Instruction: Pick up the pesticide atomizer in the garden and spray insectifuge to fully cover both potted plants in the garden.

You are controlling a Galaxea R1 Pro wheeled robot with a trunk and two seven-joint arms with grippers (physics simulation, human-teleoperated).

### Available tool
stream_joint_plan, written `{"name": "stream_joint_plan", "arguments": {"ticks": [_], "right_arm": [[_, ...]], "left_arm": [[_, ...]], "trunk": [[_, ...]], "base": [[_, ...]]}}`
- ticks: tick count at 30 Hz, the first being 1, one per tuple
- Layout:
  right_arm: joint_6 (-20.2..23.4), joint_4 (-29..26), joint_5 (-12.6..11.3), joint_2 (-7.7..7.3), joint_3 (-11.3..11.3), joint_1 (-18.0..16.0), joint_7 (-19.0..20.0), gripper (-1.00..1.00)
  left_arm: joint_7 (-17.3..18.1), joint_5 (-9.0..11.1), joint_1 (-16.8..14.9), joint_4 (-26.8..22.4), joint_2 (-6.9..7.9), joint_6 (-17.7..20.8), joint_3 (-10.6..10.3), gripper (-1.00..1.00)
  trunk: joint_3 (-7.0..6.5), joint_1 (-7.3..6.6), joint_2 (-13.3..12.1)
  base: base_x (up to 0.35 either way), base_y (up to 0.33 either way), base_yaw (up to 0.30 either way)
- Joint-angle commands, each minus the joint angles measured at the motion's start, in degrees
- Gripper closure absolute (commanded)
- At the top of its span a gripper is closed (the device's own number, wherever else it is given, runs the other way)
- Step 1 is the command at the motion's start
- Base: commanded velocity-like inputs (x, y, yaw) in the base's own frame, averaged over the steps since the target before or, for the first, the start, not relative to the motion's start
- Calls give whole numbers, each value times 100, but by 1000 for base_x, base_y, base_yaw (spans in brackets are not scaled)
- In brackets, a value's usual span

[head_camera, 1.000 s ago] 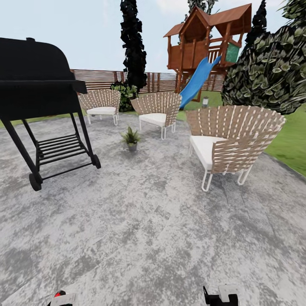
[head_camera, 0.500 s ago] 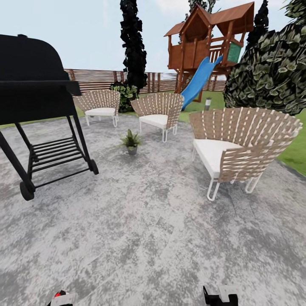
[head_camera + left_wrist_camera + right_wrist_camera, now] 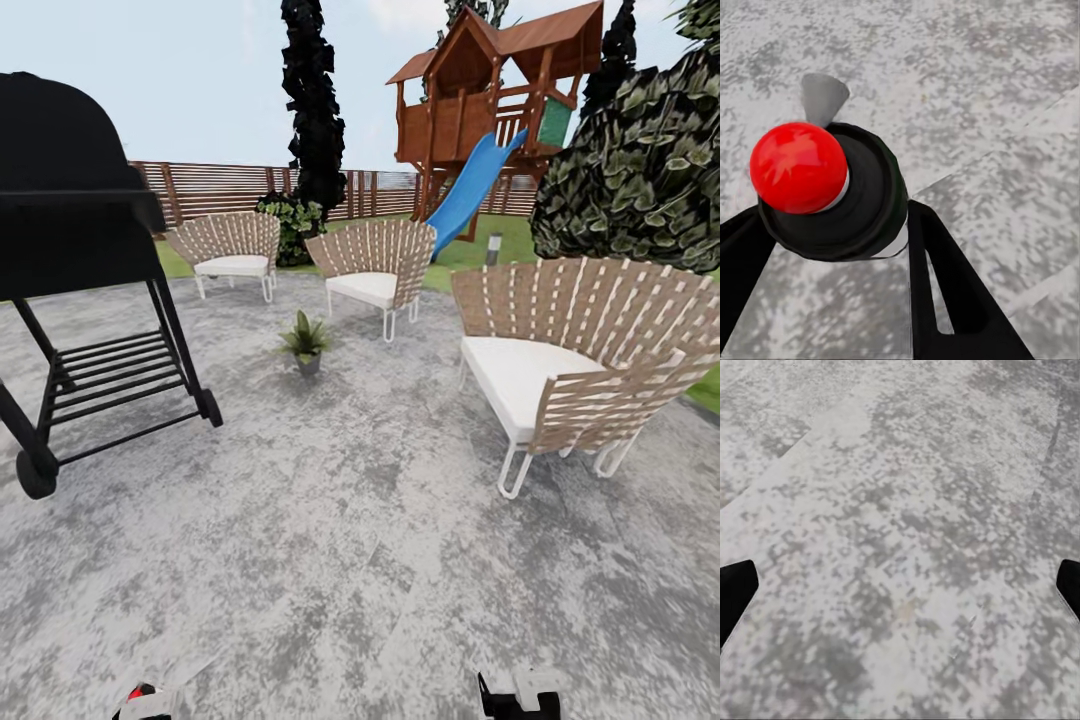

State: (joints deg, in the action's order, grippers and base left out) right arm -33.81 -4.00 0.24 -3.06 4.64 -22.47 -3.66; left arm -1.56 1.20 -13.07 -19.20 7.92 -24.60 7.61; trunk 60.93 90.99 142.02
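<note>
- the garden patio [image 3: 330,520] is a broad grey mottled stone floor, with lawn and a slatted wooden fence [image 3: 215,187] along its far edge and a play tower with a blue slide [image 3: 468,190] beyond.
- a black grill [image 3: 75,250] stands on the patio's left side; a near wicker chair [image 3: 580,350] sits towards the right edge, and two more chairs [image 3: 370,262] stand near the far edge.
- between grill and near chair runs an open lane of bare stone, wide enough, i judge, for the base to roll straight ahead.
- one potted plant [image 3: 306,343] stands in that lane, well ahead of the robot and a little left of centre, in front of the middle chair; the second plant i cannot find.
- the left tool [image 3: 832,247] is closed around the pesticide atomizer [image 3: 832,195]; the wrist view looks along the bottle at its dark round body, red knob and whitish piece, with a black finger [image 3: 945,292] on each side.
- the bottle's long axis runs along the fingers, towards the floor just below.
- the left arm carries the sprayer and sits on the plant's side, so the coming move is a drive forward, then raising the nozzle to aim at the leaves.
- the right tool [image 3: 900,592] is wide open and holds nothing; its two dark fingertips [image 3: 735,589] frame bare stone.
</note>
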Motion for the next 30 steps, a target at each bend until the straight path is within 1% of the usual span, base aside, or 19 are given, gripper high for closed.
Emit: {"name": "stream_joint_plan", "arguments": {"ticks": [1,22,30], "right_arm": [[-11,4,3,-1,46,-3,-38,-100],[-11,1,3,14,46,-3,-38,-100],[-11,-2,3,25,46,-3,-38,-100]], "left_arm": [[-12,12,-3,4,0,-19,-5,100],[-11,10,-3,4,-10,-19,-4,100],[-11,-5,-3,4,-10,-19,-5,100]], "trunk": [[5,2,2],[5,2,2],[5,2,2]], "base": [[337,0,0],[337,0,4],[337,0,226]]}}
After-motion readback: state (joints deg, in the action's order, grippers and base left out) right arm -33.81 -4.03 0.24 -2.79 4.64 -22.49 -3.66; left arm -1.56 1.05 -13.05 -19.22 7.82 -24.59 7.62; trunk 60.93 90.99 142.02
